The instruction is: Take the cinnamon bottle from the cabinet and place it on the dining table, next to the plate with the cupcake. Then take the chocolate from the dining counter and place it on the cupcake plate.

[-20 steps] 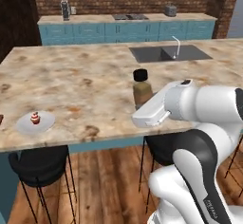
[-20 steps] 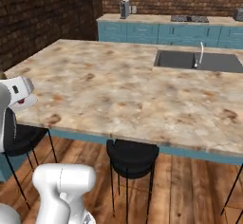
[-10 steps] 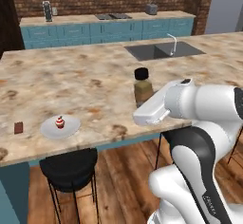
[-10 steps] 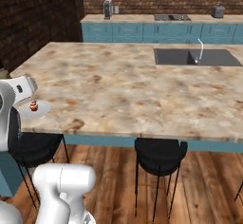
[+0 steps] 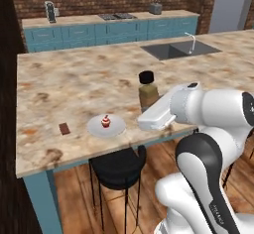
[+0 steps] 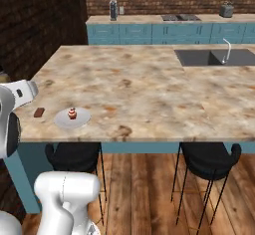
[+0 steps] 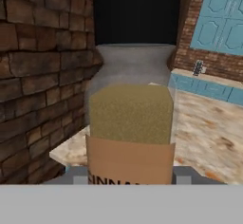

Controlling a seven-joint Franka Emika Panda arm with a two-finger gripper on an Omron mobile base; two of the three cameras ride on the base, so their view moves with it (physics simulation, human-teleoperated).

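- Arm folded low at the near edge of the desk, forearm level, hand pointing left.
- End effector pinching the cinnamon bottle: upright, black cap up, tan powder over a lighter label, held over the desk's near edge.
- Plate with the cupcake sits near the front edge, left of the bottle; cupcake at its centre.
- Chocolate lies flat on the desk just left of the plate, not touching it.
- Sink at far right.

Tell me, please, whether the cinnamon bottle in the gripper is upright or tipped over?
Upright. In the left base view the cinnamon bottle stands with its black cap on top above the gripper; the hand view shows cap over powder over label.
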